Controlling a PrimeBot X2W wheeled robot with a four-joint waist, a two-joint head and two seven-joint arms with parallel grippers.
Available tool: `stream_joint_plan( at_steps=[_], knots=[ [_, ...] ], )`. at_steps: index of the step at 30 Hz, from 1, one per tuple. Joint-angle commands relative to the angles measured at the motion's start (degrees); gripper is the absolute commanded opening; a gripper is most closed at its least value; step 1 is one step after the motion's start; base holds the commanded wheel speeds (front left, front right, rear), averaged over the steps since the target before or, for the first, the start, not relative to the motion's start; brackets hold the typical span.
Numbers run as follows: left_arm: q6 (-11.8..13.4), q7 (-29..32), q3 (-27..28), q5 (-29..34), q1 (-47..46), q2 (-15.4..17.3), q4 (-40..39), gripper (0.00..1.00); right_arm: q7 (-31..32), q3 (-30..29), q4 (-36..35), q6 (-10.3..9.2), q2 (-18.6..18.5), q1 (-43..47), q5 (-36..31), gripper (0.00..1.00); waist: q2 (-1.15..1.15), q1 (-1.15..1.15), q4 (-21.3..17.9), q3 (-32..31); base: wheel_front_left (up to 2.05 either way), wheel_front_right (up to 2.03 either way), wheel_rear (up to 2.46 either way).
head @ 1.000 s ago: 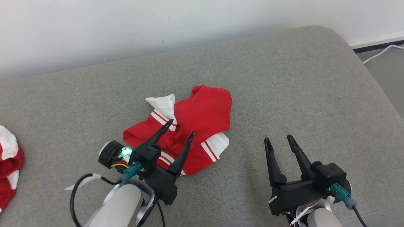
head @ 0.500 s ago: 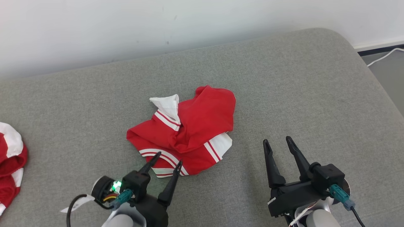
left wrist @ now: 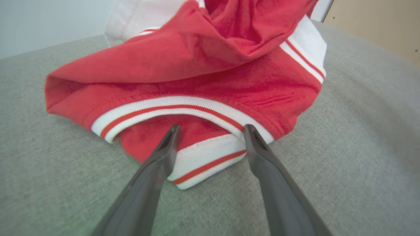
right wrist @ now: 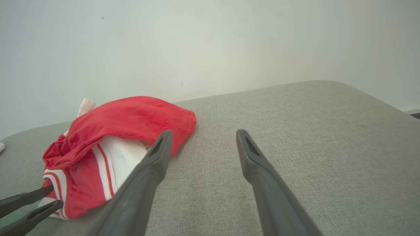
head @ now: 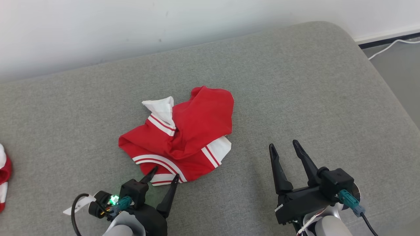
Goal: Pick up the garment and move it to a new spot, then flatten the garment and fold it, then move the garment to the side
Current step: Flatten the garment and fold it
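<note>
Pick-up step, I judge: my left pincer [head: 165, 172] gapes empty at the crumpled garment's [head: 193, 131] striped hem [left wrist: 210, 157] (right pincer [head: 283, 144] likewise open, idle), so next I nudge forward and pinch that hem.

Garment [head: 183, 137]: soft knit cloth, red, matt, slightly fuzzy nap. White trim [left wrist: 183, 108]: ribbed knit with red stripes, seam stitching visible.
Table top under it: grey cloth-like surface, coarse heathered weave, matt, no sheen.
Wall [head: 98, 26] at 12 o'clock: painted, smooth, matt, a few small scuffs.
Left gripper [head: 165, 172] and right gripper [head: 283, 144]: fingers dark hard plastic, smooth, faint satin sheen in the wrist views; bodies matt black plastic.
Connector [head: 346, 197] at 4 o'clock: teal plastic, slightly glossy.
Forearm [head: 123, 229] at 7 o'clock: pale smooth shell, satin, material unclear.
Second garment [head: 3, 173] at 9 o'clock: same red-and-white cloth look.
Cable [head: 387, 47] at 2 o'clock: white, smooth sheath.
Floor [head: 403, 72] beside it: grey, smooth, matt.
</note>
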Motion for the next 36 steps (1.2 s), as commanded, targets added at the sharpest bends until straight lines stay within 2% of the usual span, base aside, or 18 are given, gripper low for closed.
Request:
stream_joint_plan(
  at_steps=[1,7,8,9,10,11,16,22,29,36],
  knots=[
    [-0.2,-0.2,0.3,-0.5,-0.5,0.0,0.4,1.00,-0.2,0.1,0.1,0.02,0.0,-0.3,-0.1,1.00,0.00,0.00,-0.5,0.0,0.00,0.00,0.00],
    [-1.0,-0.2,0.9,-0.1,-1.4,-0.7,1.9,1.00,-0.2,-0.1,0.3,0.03,0.0,-0.2,-0.2,1.00,0.00,0.00,-1.0,0.0,0.00,0.00,0.00],
    [-1.1,-0.2,1.0,-0.1,-1.6,-1.0,1.8,0.91,-0.2,-0.2,0.3,0.02,0.0,-0.2,-0.3,1.00,0.00,0.00,-1.0,-0.1,0.00,0.00,0.00],
    [-1.4,-0.2,1.1,-0.3,-1.7,-1.3,1.8,0.42,-0.2,-0.2,0.2,0.02,0.0,-0.2,-0.3,1.00,0.00,0.00,-0.9,-0.1,0.00,0.00,0.00],
    [-1.5,-0.2,1.1,-0.4,-1.7,-1.4,1.9,0.15,-0.2,-0.3,0.2,0.02,0.0,-0.2,-0.3,1.00,0.00,0.00,-0.8,-0.1,0.00,0.00,0.00],
    [-1.7,-0.2,1.1,-0.3,-1.8,-1.5,2.0,0.00,-0.2,-0.2,0.1,0.03,0.0,-0.1,-0.4,1.00,0.00,0.00,-0.7,-0.1,0.00,0.00,0.00],
    [-1.7,-0.2,2.1,0.6,-2.1,-1.7,0.5,0.00,-0.2,-0.4,-0.1,0.02,0.0,0.3,-0.5,1.00,0.00,0.00,0.0,-0.3,0.00,0.00,0.00],
    [-0.7,-0.2,4.1,1.6,-0.3,-1.0,-4.3,0.00,-0.2,-0.7,0.1,0.02,0.0,1.4,-0.5,1.00,0.00,0.00,2.7,-1.6,0.00,0.00,0.00],
    [0.6,-0.2,6.8,2.3,1.7,1.9,-10.4,0.00,-0.2,-0.8,0.4,0.02,0.0,2.6,-0.2,1.00,0.00,0.00,6.6,-4.2,0.00,0.00,0.00],
    [2.6,1.2,9.0,1.6,5.1,6.0,-16.2,0.00,-0.2,-0.7,0.8,0.02,0.0,4.0,0.2,1.00,0.00,0.00,8.9,-6.1,0.00,0.00,0.00]
  ],
)
